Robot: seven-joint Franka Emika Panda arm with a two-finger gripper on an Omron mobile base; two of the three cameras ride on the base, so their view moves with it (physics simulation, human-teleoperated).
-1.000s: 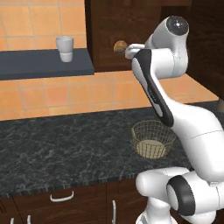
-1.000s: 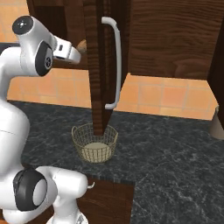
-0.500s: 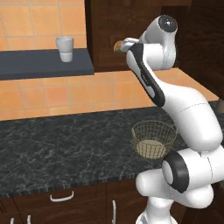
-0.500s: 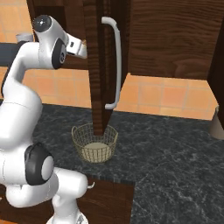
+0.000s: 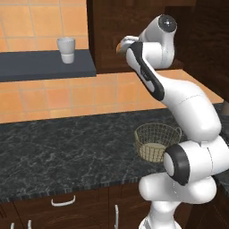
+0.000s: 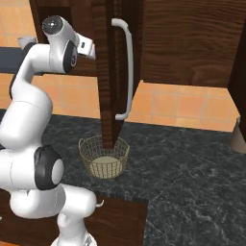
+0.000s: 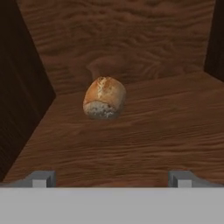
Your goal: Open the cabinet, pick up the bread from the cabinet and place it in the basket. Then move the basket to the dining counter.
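The cabinet [image 5: 107, 31] is open, and its door [image 6: 106, 72] with the long silver handle [image 6: 128, 67] stands edge-on toward me. The bread [image 7: 104, 97], a small golden-brown bun, lies on the wooden shelf inside, also seen as bread [image 5: 119, 46] right beside my hand. My gripper [image 7: 111, 179] is open and points at the bun from a short way off; nothing is between the fingertips [image 7: 41, 178]. The wire-mesh basket [image 5: 156, 141] stands on the black counter below the cabinet, and the same basket [image 6: 104, 157] holds nothing. The dining counter is out of view.
A white cup [image 5: 66, 49] stands on a dark shelf [image 5: 44, 65] left of the cabinet. The black marbled countertop [image 5: 67, 143] runs below, with drawers [image 5: 62, 201] under it. The cabinet's side walls [image 7: 22, 96] close in on both sides of the hand.
The arm has swung and pushed the hand further into the cabinet toward the bread. The jaws stayed open. Basket and door have not moved.
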